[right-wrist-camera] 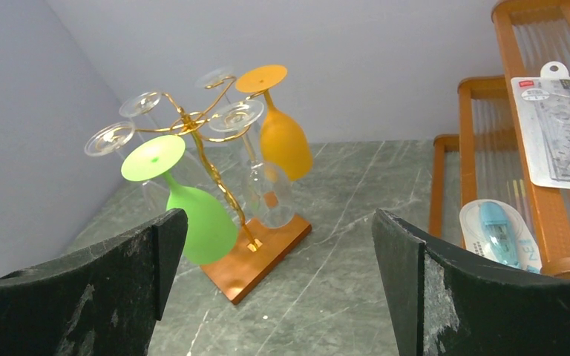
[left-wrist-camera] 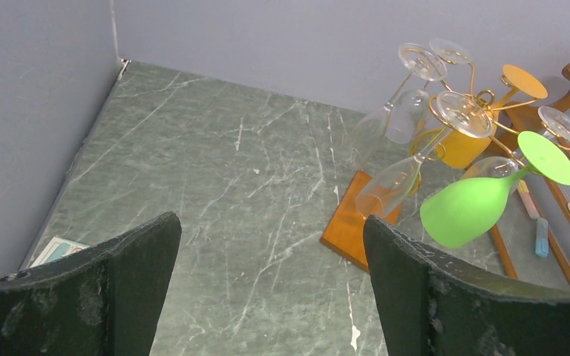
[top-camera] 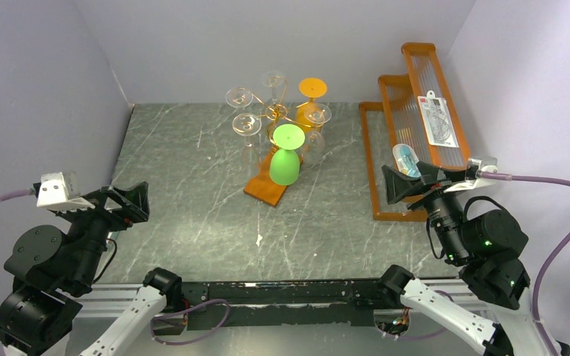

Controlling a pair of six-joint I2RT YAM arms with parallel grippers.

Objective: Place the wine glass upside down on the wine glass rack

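— Where is the wine glass?
— A green wine glass hangs bowl-down on the wine glass rack. Its flat foot is caught in a front scroll arm, among clear glasses and an orange glass.
— And your jaws?
— My left jaws and right jaws both stand wide apart, holding nothing, well away from the rack.
— What matters now?
— I judge the hanging done. Any move should be slow and away, never nudging the wooden base on the worktop.
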